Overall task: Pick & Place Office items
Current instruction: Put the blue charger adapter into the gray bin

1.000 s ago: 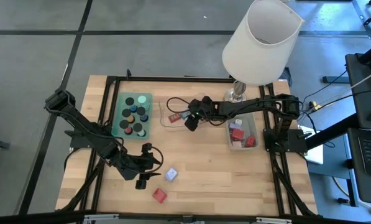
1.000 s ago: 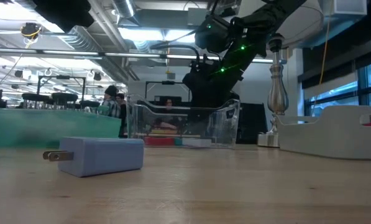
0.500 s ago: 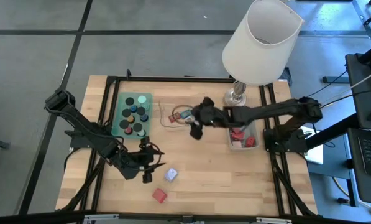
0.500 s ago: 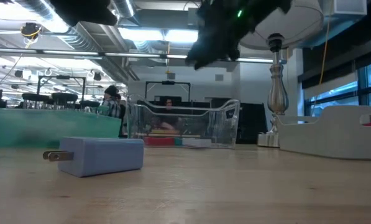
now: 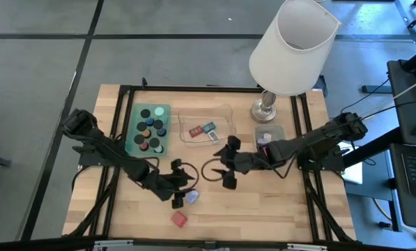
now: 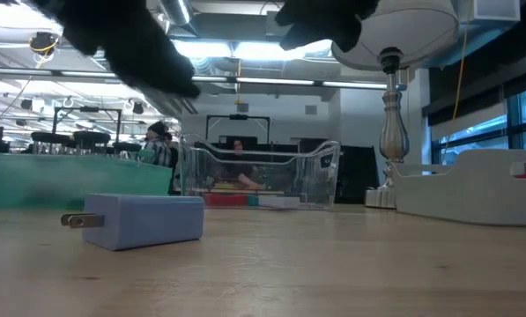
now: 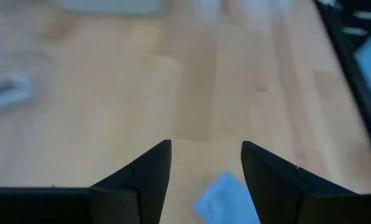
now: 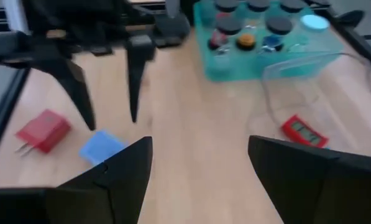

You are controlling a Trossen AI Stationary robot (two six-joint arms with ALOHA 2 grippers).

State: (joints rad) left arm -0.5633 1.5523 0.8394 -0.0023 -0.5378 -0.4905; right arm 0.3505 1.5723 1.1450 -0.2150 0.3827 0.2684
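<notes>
A blue block (image 5: 192, 198) with two metal prongs lies flat on the wood near the table's front; it also shows in the low view (image 6: 144, 220). My left gripper (image 5: 182, 195) hangs open just above it, slanting down, with the blue block (image 7: 225, 196) showing below the gap between its fingers. A red block (image 5: 178, 219) lies closer to the near edge. My right gripper (image 5: 221, 171) hovers open over the table's middle, nothing between its fingers (image 8: 123, 168). From there my left gripper (image 8: 112, 121) shows above the blue block (image 8: 101, 148).
A green tray (image 5: 132, 132) of coloured bottles with mostly black tops stands at the back left. Beside it, a clear tray (image 5: 225, 115) holds small flat items, one of them red (image 8: 303, 130). A grey tray (image 5: 272, 130) and a white-shaded lamp (image 5: 295, 45) stand at the back right.
My right gripper has risen from the clear tray and swung toward the near edge, over the table's middle. My left gripper has moved toward the right edge and down, to just above the blue block. The blocks have kept still.
</notes>
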